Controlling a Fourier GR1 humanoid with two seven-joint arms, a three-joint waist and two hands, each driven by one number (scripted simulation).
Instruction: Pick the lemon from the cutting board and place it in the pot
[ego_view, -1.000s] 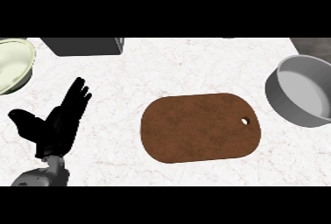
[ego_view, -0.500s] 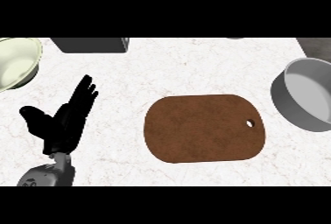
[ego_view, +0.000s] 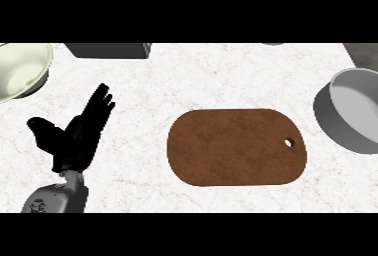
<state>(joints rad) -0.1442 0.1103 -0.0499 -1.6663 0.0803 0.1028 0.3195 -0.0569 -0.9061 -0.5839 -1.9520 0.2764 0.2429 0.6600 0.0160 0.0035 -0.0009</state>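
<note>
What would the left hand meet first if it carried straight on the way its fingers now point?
The left hand is open, fingers pointing up the view and slightly right. That line crosses bare counter and probably reaches the dark grey box at the top edge first, though height above the counter is unclear.

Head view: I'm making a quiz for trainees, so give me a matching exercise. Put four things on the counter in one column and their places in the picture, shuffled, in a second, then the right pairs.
Things:
1. cutting board
2. pot
3. bowl
4. left hand

Places:
A. upper left corner, cut by the edge
B. right edge, grey, partly out of view
C. lower left, open, fingers pointing up
D. middle, brown, nothing on it

Pairs: 1-D, 2-B, 3-A, 4-C

No lemon shows anywhere in this view.
</note>
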